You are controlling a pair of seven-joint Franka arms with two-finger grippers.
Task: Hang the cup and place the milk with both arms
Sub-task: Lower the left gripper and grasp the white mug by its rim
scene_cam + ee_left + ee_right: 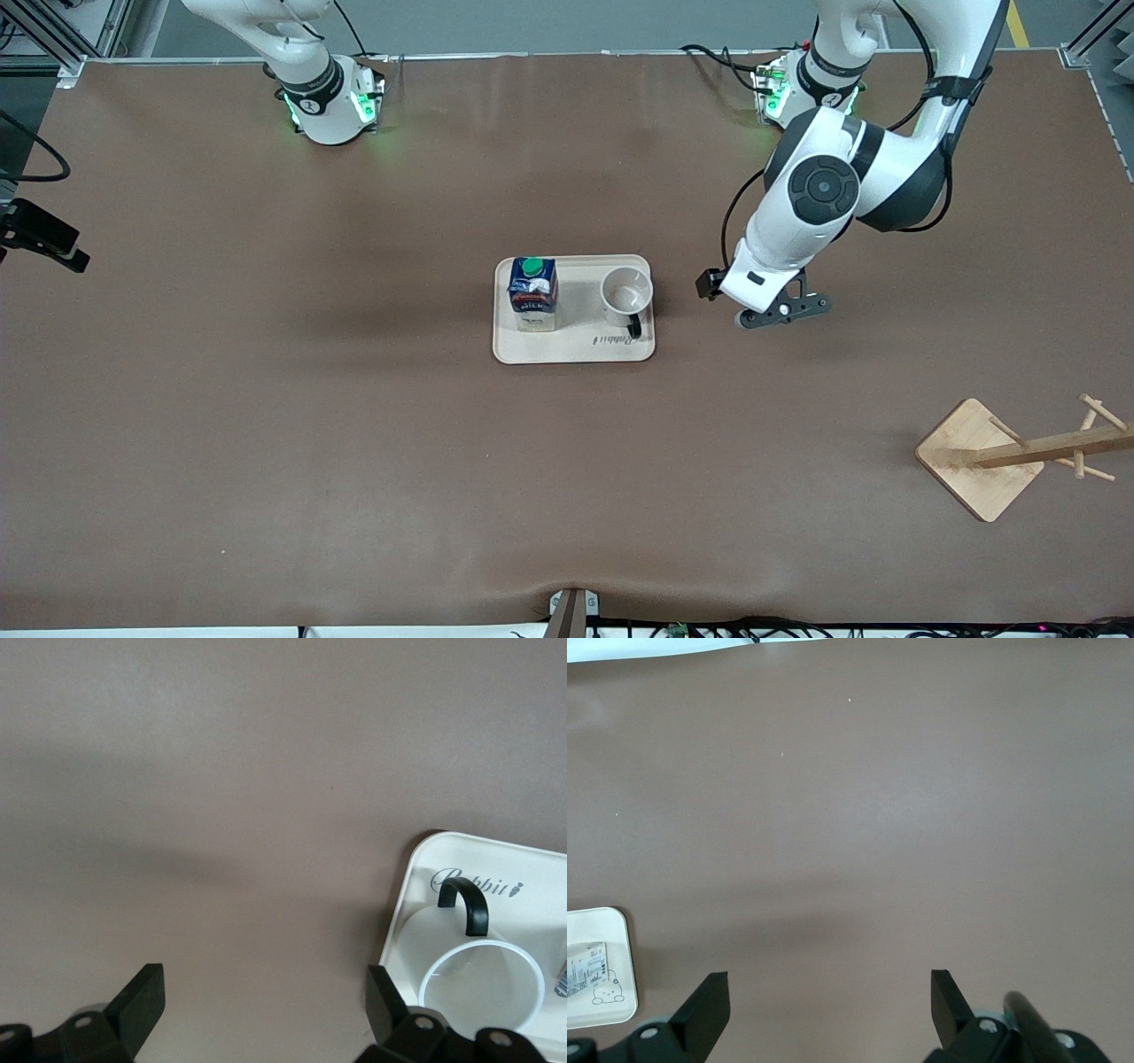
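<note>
Hovering left gripper [261, 1010] beside tray [574, 350], fingers apart for cup [626, 297] | right gripper [828, 1010] spread, waiting | milk [533, 294] untouched

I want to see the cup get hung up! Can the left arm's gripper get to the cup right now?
Probably yes. The left gripper is open beside the tray, at the cup's end of it. Only bare table lies between them, and the milk stands clear at the tray's other end.

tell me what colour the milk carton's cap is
Green; the cap tops the dark blue milk carton, clearest in the front view.
</note>
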